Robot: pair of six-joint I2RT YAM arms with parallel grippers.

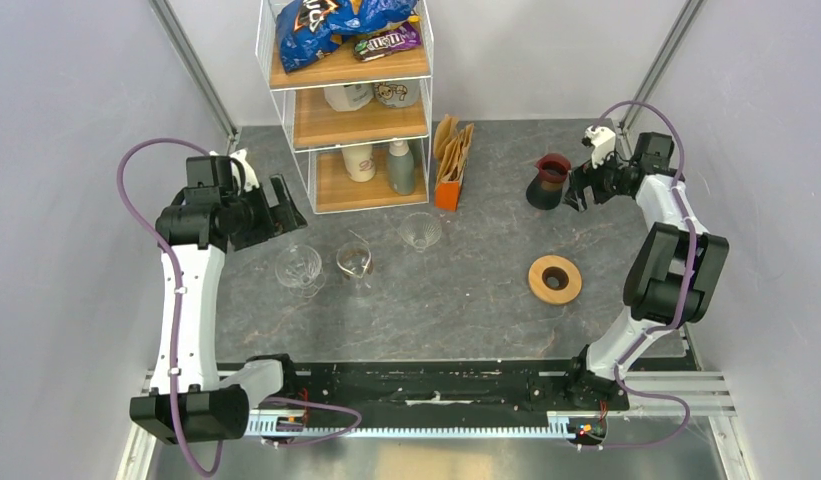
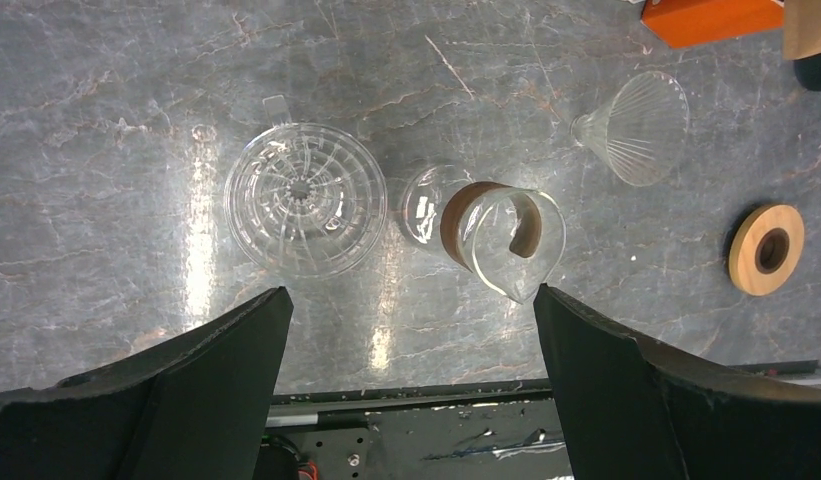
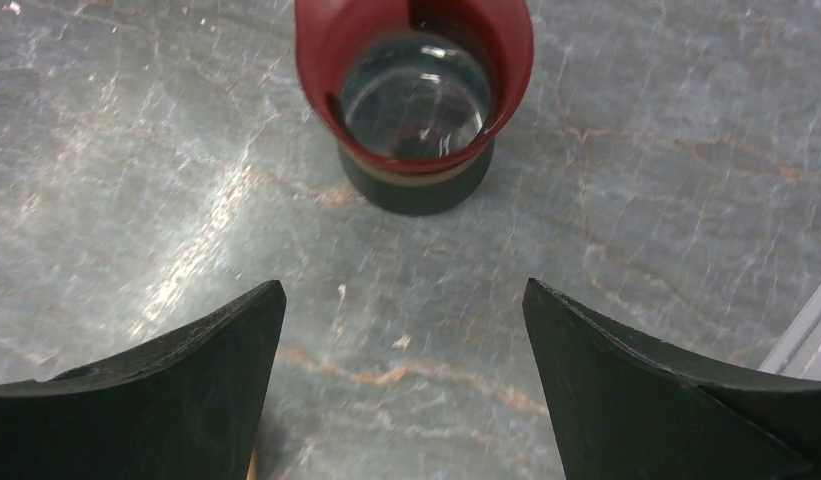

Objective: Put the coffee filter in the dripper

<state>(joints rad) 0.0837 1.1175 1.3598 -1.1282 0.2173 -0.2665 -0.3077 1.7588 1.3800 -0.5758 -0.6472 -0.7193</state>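
top external shows an m&m's bag [image 1: 386,42] shelved; both arms' jaws apart, empty.

I log this as a robot lab cell: bare grey partition walls [image 1: 76,80], metal mounting rail [image 1: 426,428], marbled worktop [image 1: 466,310], wire shelf [image 1: 361,122] staged with snack bags [image 1: 326,25] and bottles [image 1: 400,168].

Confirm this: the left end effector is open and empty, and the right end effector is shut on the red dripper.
Wrong. The right end effector is open, the red dripper standing untouched ahead of it, as the right wrist view shows. The left end effector is open and empty, as stated.
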